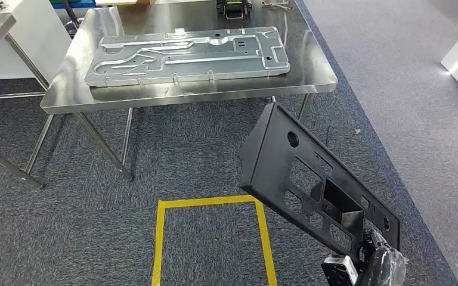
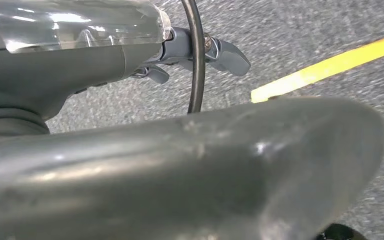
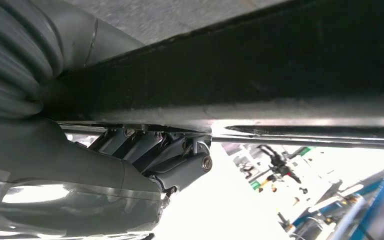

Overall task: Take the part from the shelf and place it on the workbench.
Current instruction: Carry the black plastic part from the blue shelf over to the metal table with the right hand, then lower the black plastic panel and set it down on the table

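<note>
Black part [image 1: 310, 179] tilted in right robot hand [image 1: 381, 262], apparently short of workbench [image 1: 319, 74]

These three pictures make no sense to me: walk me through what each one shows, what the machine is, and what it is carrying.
The machine is a walking humanoid robot with two arms. The wide picture comes from a camera high on its body, looking forward and down. Ahead stands a shiny steel workbench with a large pressed metal panel lying flat on it. On the grey carpet, yellow tape marks a square.

At lower right, the right robot hand holds a black plastic panel full of cut-outs, tilted up toward the bench.

The other two pictures come from cameras at the wrists, so they look turned. The right wrist picture shows fingers pressed against the black panel's edge. The left wrist picture shows the left robot hand above the carpet; I see nothing in it.
</note>
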Controlling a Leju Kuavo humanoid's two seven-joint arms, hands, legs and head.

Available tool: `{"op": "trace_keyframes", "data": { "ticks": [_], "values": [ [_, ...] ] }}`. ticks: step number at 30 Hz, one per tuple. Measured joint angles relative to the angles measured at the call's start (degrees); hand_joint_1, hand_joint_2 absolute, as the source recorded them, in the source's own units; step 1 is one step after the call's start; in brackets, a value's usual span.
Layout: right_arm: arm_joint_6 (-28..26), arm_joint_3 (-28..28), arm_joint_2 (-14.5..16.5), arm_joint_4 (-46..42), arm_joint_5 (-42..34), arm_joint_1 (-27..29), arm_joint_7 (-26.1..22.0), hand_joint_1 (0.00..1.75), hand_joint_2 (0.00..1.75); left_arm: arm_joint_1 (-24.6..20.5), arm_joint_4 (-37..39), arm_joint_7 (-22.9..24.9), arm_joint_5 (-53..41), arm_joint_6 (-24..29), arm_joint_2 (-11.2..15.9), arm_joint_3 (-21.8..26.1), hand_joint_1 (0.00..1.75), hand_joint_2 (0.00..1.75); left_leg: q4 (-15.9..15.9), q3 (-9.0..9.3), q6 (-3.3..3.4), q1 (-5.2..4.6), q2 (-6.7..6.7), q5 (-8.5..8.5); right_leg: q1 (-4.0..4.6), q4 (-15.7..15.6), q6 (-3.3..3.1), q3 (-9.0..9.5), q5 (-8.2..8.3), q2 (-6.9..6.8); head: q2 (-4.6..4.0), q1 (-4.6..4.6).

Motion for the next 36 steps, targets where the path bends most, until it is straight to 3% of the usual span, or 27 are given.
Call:
{"op": "trace_keyframes", "data": {
  "ticks": [1,2,4,5,8,10,12,13,14,15,16,17,19,23,25,27,29,30,33,34,35,36],
  "values": [
    [0.5,-1.0,-0.2,0.2,-0.2,0.0,-0.2,1.75,1.75,0.1,0.0,-0.1,-0.1,0.0,0.1,0.0,0.00,0.00,-3.6,0.76,0.49,-0.13,0.03,2.92,0.04,-0.1,0.08,0.65,-0.53,0.01,0.00,0.01],
    [1.0,-1.8,-0.3,0.5,-0.3,-0.2,-0.4,1.75,1.75,0.1,0.0,-0.2,-0.1,0.0,0.2,0.0,0.00,0.00,-6.4,1.34,0.90,-0.39,0.07,4.61,0.08,-0.1,0.25,1.25,-0.99,0.02,0.00,0.02],
    [1.8,-3.3,-0.5,1.1,0.0,-0.6,-0.7,1.75,1.75,0.1,0.0,-0.5,-0.3,-0.1,0.3,0.0,0.00,0.00,-9.4,1.82,1.83,-1.00,0.03,5.32,0.12,-0.2,0.90,1.99,-1.66,0.06,0.00,0.02],
    [2.2,-4.0,-0.5,1.5,0.4,-0.9,-0.8,1.75,1.75,0.2,0.0,-0.7,-0.4,-0.2,0.4,0.0,0.00,0.00,-9.6,1.91,2.18,-1.18,-0.04,4.86,0.17,-0.1,1.32,2.34,-1.66,0.11,0.00,0.02],
    [3.5,-5.9,-1.0,2.6,2.3,-2.1,-0.8,1.75,1.75,0.3,0.0,-1.1,-1.0,-0.7,0.5,-0.1,0.00,0.00,-11.3,4.24,3.08,-0.82,-0.15,6.22,0.28,1.6,2.26,2.96,-2.13,0.09,0.00,0.02],
    [4.5,-6.9,-1.5,3.4,3.5,-3.5,-0.3,1.75,1.75,-0.1,0.0,-1.2,-1.4,-0.9,0.4,-0.3,0.00,0.00,-11.9,5.42,3.43,-0.62,-0.09,6.11,0.10,6.3,2.79,0.35,-4.34,0.04,0.00,0.03],
    [5.2,-7.7,-2.2,4.4,4.1,-4.7,0.6,1.75,1.75,-0.4,0.0,-1.2,-1.7,-1.2,0.5,-0.3,0.00,0.00,-12.0,5.90,3.68,-0.62,-0.15,5.59,-0.12,12.4,3.33,-4.44,-7.02,0.03,0.00,0.02],
    [5.6,-8.1,-2.6,4.8,4.2,-5.2,1.0,1.75,1.75,-0.4,0.0,-1.2,-1.8,-1.4,0.5,-0.3,0.00,0.00,-12.0,6.22,3.69,-0.62,-0.21,5.21,-0.24,14.1,3.53,-6.32,-7.45,0.03,0.00,0.02],
    [5.9,-8.4,-3.0,5.3,4.2,-5.6,1.4,1.75,1.75,-0.4,0.0,-1.2,-1.9,-1.6,0.5,-0.3,0.00,0.00,-12.0,6.69,3.63,-0.61,-0.29,4.76,-0.33,14.0,3.65,-7.40,-6.74,0.02,0.00,0.02],
    [6.2,-8.7,-3.4,5.7,4.3,-6.0,1.8,1.75,1.75,-0.3,0.0,-1.1,-1.9,-1.7,0.5,-0.3,0.00,0.00,-12.0,7.30,3.51,-0.59,-0.37,4.26,-0.40,12.2,3.69,-7.58,-4.83,0.01,0.00,0.02],
    [6.4,-8.9,-3.8,6.1,4.3,-6.4,2.0,1.75,1.75,-0.3,0.0,-1.1,-1.9,-1.8,0.5,-0.3,0.00,0.00,-12.0,8.02,3.34,-0.58,-0.42,3.71,-0.43,8.9,3.60,-7.09,-1.84,0.00,0.00,0.02],
    [6.6,-9.1,-4.2,6.5,4.3,-6.9,2.1,1.75,1.75,-0.2,0.1,-1.1,-2.0,-1.9,0.5,-0.3,0.00,0.00,-12.0,8.74,3.13,-0.58,-0.46,3.18,-0.38,5.8,3.38,-6.57,0.78,0.01,0.00,0.01],
    [6.9,-9.3,-4.8,7.4,4.6,-7.8,2.4,1.75,1.75,-0.4,0.1,-1.0,-2.2,-2.1,0.5,-0.3,0.00,0.00,-12.0,9.32,2.56,-0.61,-0.56,2.38,-0.03,1.8,2.70,-6.00,3.53,-0.08,0.00,0.10],
    [7.5,-9.3,-5.5,8.8,6.4,-8.9,3.2,1.75,1.75,-0.5,0.1,-0.9,-2.4,-2.4,0.5,-0.3,0.00,0.00,-11.3,9.85,1.34,-0.66,-0.56,1.73,-0.03,0.4,1.14,-4.95,3.56,-0.06,0.00,0.17],
    [7.7,-9.1,-5.7,9.4,7.3,-9.6,3.7,1.75,1.75,-0.7,0.1,-0.9,-2.6,-2.5,0.6,-0.3,0.00,0.00,-6.8,7.44,0.77,-0.49,-0.34,0.42,-0.29,-0.2,0.58,-3.85,3.24,-0.11,0.00,0.16],
    [8.0,-8.5,-5.9,10.1,8.6,-10.6,4.8,1.75,1.75,-0.8,0.1,-0.9,-2.9,-2.7,0.7,-0.3,0.00,0.00,0.5,2.81,0.18,-0.21,-0.14,-1.93,-0.31,-0.4,0.32,-2.97,2.61,-0.18,0.00,0.16],
    [8.5,-7.5,-6.4,10.8,10.6,-11.4,6.3,1.75,1.75,-0.7,0.1,-0.9,-3.2,-2.8,0.7,-0.4,0.00,0.00,4.2,-0.78,-0.12,0.01,-0.07,-3.21,-0.32,-0.4,0.35,-1.85,1.72,-0.10,0.00,0.17],
    [8.8,-6.8,-6.7,11.2,11.7,-11.8,7.2,1.75,1.75,-0.6,0.1,-0.9,-3.3,-2.8,0.8,-0.4,0.00,0.00,3.1,-1.28,-0.14,0.05,-0.05,-2.17,-0.33,-0.4,0.43,-1.07,1.17,-0.06,0.00,0.17],
    [9.4,-3.7,-7.7,12.8,14.7,-14.1,10.1,1.75,1.75,-0.6,0.1,-0.7,-3.9,-3.1,1.1,-0.5,0.00,0.00,-6.6,-0.02,0.52,-0.10,0.16,5.94,-0.30,-0.4,0.91,1.21,-0.57,0.05,0.00,0.17],
    [9.7,-2.5,-8.0,13.4,15.5,-15.2,11.0,1.75,1.75,-0.7,0.1,-0.6,-4.1,-3.3,1.2,-0.6,0.00,0.00,-8.7,0.36,0.83,-0.30,0.24,7.57,-0.26,-0.5,1.25,1.54,-1.02,0.11,0.00,0.17],
    [10.0,-1.3,-8.3,14.0,16.2,-16.3,11.8,1.75,1.75,-0.7,0.1,-0.5,-4.2,-3.5,1.2,-0.7,0.00,0.00,-9.9,0.49,1.14,-0.50,0.30,8.36,-0.25,-0.5,1.64,1.85,-1.27,0.17,0.00,0.17],
    [10.3,0.0,-8.6,14.7,17.0,-17.5,12.5,1.75,1.75,-0.8,0.1,-0.4,-4.4,-3.6,1.3,-0.9,0.00,0.00,-10.1,0.59,1.41,-0.64,0.30,8.09,-0.21,-0.4,2.08,2.14,-1.34,0.25,0.00,0.17]
  ]
}}
